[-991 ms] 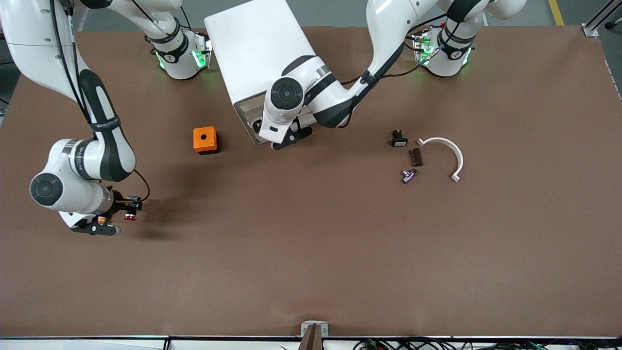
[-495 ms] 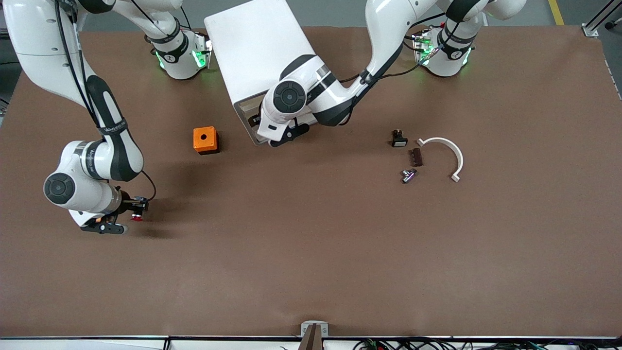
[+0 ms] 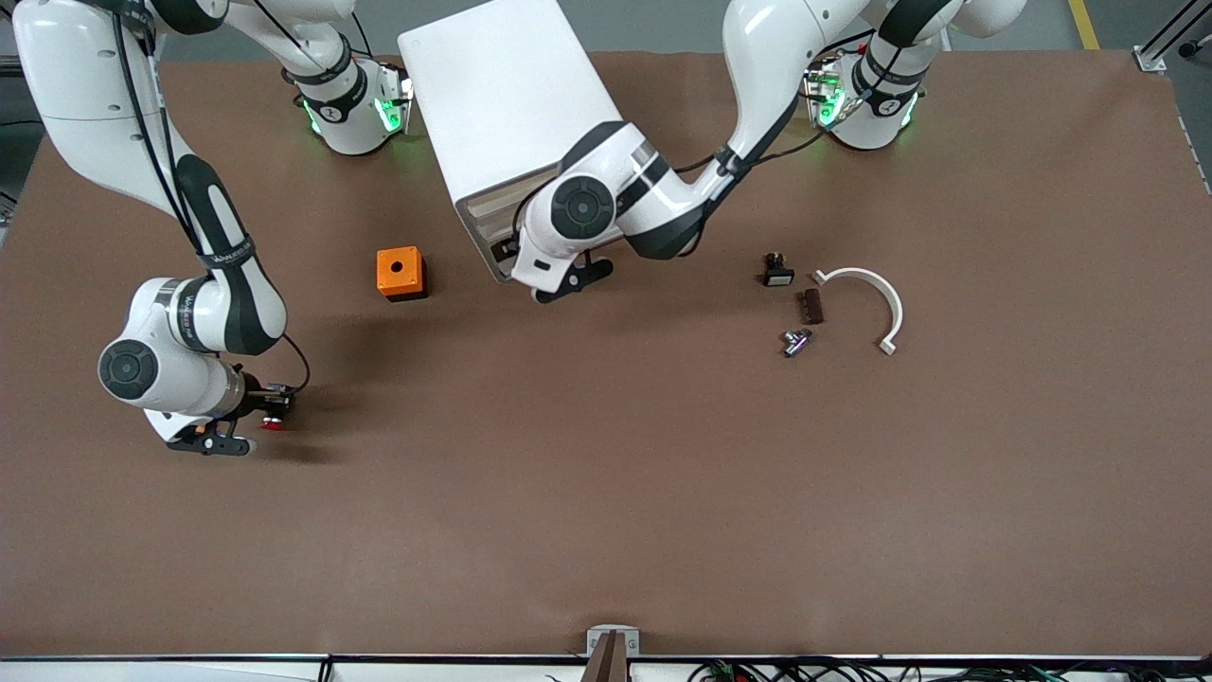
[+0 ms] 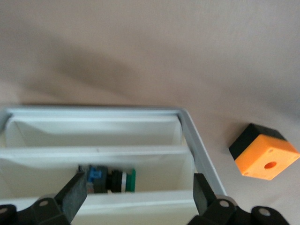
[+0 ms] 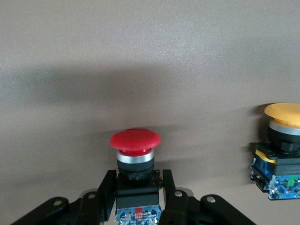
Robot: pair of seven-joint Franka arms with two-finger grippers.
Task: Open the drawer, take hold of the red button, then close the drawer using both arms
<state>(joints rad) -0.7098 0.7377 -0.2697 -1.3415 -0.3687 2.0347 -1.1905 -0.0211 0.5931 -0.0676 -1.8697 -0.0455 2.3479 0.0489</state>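
My right gripper (image 3: 274, 413) is shut on the red-capped button (image 3: 273, 423), low over the table toward the right arm's end. In the right wrist view the red cap (image 5: 135, 140) stands up between the closed fingers (image 5: 105, 188). My left gripper (image 3: 508, 252) is at the front of the white cabinet (image 3: 492, 85). In the left wrist view it (image 4: 138, 188) is open, its fingers (image 4: 75, 191) on either side of a drawer's off-white front strip (image 4: 140, 200). That drawer (image 4: 159, 166) shows its inside, with a green-capped button (image 4: 115, 180) in it.
An orange cube with a hole (image 3: 399, 272) sits beside the cabinet, and shows in the left wrist view (image 4: 265, 152). An orange-yellow-capped button (image 5: 281, 150) lies close to the red one. A small black part (image 3: 777, 270), a brown block (image 3: 811, 305), a metal fitting (image 3: 796, 342) and a white arc (image 3: 869, 301) lie toward the left arm's end.
My right gripper has carried the red button a little toward the table's middle. My left arm's wrist has shifted slightly toward its own end of the table, its gripper staying at the cabinet front.
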